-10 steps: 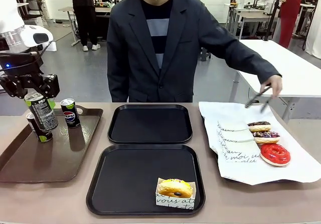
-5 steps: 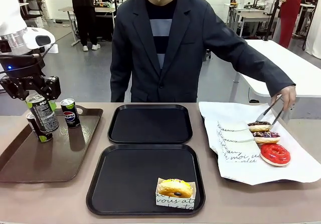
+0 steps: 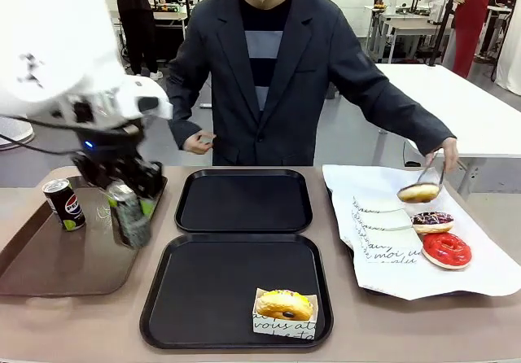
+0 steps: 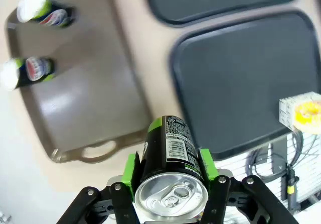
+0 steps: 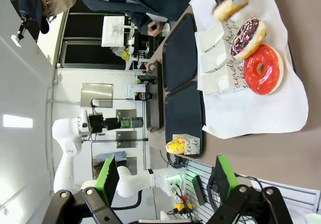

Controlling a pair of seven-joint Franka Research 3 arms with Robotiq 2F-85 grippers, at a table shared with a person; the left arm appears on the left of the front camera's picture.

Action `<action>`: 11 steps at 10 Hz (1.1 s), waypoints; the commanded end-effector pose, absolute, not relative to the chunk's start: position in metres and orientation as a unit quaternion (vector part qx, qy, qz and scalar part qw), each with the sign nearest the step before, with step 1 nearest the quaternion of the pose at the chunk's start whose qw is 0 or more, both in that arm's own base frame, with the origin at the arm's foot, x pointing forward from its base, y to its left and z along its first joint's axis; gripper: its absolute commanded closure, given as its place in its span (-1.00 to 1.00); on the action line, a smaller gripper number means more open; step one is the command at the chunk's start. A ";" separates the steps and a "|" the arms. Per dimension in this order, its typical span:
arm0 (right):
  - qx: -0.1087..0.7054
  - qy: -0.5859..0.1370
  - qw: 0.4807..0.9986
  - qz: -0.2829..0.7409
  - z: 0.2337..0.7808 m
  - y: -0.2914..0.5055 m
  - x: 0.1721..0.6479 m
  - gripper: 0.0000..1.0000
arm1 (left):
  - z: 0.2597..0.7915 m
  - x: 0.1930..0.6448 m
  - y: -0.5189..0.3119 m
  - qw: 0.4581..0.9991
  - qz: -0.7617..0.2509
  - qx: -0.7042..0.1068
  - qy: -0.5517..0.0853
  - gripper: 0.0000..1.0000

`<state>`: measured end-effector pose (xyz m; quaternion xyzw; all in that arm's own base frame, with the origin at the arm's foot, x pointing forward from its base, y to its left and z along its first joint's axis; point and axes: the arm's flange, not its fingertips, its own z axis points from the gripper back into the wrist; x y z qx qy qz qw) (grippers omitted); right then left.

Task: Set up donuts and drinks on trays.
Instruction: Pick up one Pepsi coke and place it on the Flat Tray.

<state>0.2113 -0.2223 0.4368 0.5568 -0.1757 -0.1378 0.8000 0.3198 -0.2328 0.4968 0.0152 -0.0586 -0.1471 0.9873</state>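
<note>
My left gripper (image 3: 130, 203) is shut on a black drink can (image 3: 133, 218), holding it tilted above the right end of the brown tray (image 3: 57, 257). In the left wrist view, the can (image 4: 170, 158) sits between green pads (image 4: 131, 166). Another can (image 3: 65, 204) stands on the brown tray. Two black trays lie mid-table; the far one (image 3: 244, 200) is bare. The near one (image 3: 203, 290) carries a glazed donut in a paper sleeve (image 3: 284, 306). The person's tongs hold a glazed donut (image 3: 419, 192) over the white paper. My right gripper (image 5: 165, 179) is open and holds nothing.
A chocolate-sprinkled donut (image 3: 431, 219) and a red-iced donut (image 3: 446, 249) lie on white paper (image 3: 366, 184) at the right, beside paper sleeves. The person stands at the far side, one hand by the far tray's back edge. Two cans (image 4: 45, 15) stand on the brown tray.
My left arm has swung right with the can, from the brown tray's far left to its right end. The person's tongs have lifted a glazed donut off the paper.
</note>
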 end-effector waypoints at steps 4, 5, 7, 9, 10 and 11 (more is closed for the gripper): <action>0.562 -0.180 0.796 -0.132 0.436 -0.222 0.212 -1.00 | 0.442 0.311 -0.315 0.971 -0.228 -0.053 -0.051 -0.16; 0.562 -0.180 0.796 -0.132 0.436 -0.222 0.212 -1.00 | 0.427 0.313 -0.324 0.971 -0.228 -0.046 -0.055 -0.16; 0.562 -0.180 0.796 -0.132 0.436 -0.222 0.212 -1.00 | 0.403 0.324 -0.330 0.975 -0.218 -0.016 -0.044 -0.16; 0.562 -0.180 0.796 -0.132 0.436 -0.222 0.212 -1.00 | 0.396 0.331 -0.333 0.973 -0.226 -0.007 -0.046 -0.16; 0.562 -0.180 0.796 -0.132 0.436 -0.222 0.212 -1.00 | 0.394 0.331 -0.333 0.972 -0.228 -0.007 -0.051 -0.16; 0.562 -0.180 0.796 -0.132 0.436 -0.222 0.212 -1.00 | 0.392 0.330 -0.332 0.973 -0.226 -0.006 -0.053 -0.16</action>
